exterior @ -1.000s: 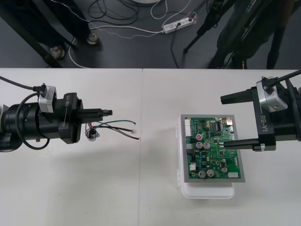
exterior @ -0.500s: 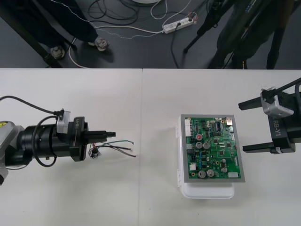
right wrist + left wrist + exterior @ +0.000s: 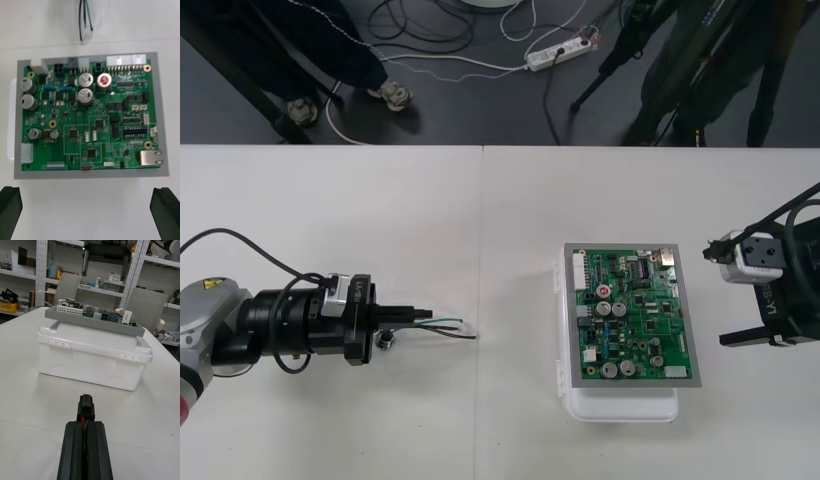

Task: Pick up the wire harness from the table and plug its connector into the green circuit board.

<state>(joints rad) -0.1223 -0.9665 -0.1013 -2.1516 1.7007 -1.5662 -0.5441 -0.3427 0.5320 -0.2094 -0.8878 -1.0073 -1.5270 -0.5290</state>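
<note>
Left gripper (image 3: 420,313), well left of the green circuit board (image 3: 630,315), is clamped on the wire harness (image 3: 448,325) at its black plug (image 3: 85,407), which points at the board; right gripper (image 3: 728,296) stands wide apart just right of the board

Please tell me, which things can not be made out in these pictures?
- Front view: the black plug is hidden between the shut fingers of the left gripper; the left wrist view shows it.
- Front view: the round metal socket is too small for detail.
- Right wrist view: the wires are cut off by the edge.
- Left wrist view: the green circuit board lies edge-on, its connectors unreadable.
</note>
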